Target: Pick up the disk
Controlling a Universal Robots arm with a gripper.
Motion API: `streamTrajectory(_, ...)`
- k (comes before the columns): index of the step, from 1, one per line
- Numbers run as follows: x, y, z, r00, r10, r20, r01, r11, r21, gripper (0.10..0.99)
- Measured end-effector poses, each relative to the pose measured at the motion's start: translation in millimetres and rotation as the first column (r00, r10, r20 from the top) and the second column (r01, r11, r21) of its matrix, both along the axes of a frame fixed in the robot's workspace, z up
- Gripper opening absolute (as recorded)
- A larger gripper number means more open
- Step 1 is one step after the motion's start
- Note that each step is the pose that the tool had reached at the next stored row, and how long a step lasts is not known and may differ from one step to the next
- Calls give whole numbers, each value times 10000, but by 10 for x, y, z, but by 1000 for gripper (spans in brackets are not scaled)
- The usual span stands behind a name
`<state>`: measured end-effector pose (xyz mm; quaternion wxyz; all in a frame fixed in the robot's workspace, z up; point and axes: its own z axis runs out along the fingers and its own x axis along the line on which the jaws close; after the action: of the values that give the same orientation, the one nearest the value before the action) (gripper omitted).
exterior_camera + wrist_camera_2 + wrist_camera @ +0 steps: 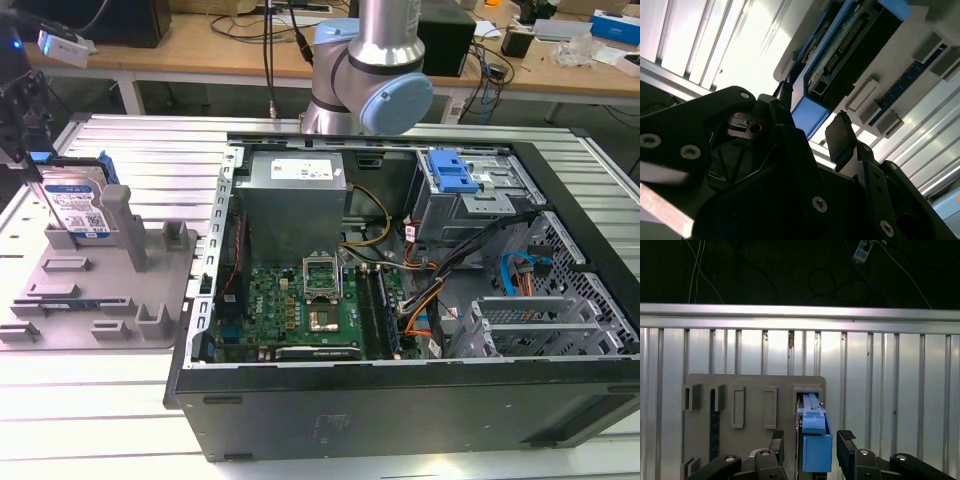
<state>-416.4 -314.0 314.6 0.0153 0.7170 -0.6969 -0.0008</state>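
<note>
A robotics or electronics laboratory is indicated: a robot arm (385, 60) is mounted at a ribbed aluminium counter (90, 410), on which an opened computer case (400, 400) is laid with its motherboard (290, 300), power supply (295, 195) and cables (455, 265) exposed. Beside the case, a grey holder (110, 300) with upright posts is set out, and the disk (75, 205) is stood on edge in it. Behind, wooden workbenches (200, 50) are seen, loaded with wires (268, 40) and dark equipment (445, 35).
</note>
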Motion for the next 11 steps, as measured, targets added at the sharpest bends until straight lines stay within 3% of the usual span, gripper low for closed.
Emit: streamTrajectory(11, -3, 21, -61, 9998, 174, 47, -174, 9998, -1, 541)
